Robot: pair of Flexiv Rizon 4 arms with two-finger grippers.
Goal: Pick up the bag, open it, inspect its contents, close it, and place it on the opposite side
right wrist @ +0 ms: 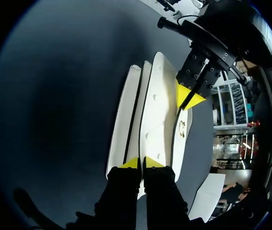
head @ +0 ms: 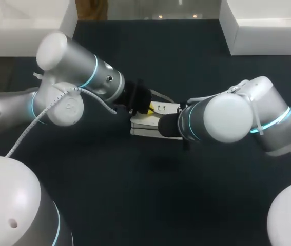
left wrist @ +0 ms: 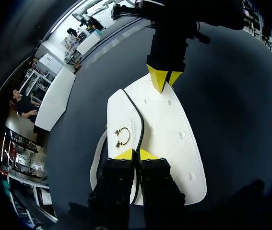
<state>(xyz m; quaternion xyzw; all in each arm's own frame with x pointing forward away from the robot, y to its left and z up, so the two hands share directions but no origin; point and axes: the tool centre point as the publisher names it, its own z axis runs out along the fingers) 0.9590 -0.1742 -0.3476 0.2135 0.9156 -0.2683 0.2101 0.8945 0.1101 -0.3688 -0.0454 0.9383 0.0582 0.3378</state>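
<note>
Holding the white bag [head: 142,125] between them, the left gripper [left wrist: 136,154] pinches the flap [left wrist: 122,117] edge, the right gripper [right wrist: 139,163] clamps the body opposite; best to peel the flap slowly away while the right holds steady.

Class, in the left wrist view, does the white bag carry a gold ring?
Yes, a gold ring sits on the bag's flap, just ahead of the left claw.

Robot lab: left arm [head: 68,77], right arm [head: 232,118], table [head: 150,205].
</note>
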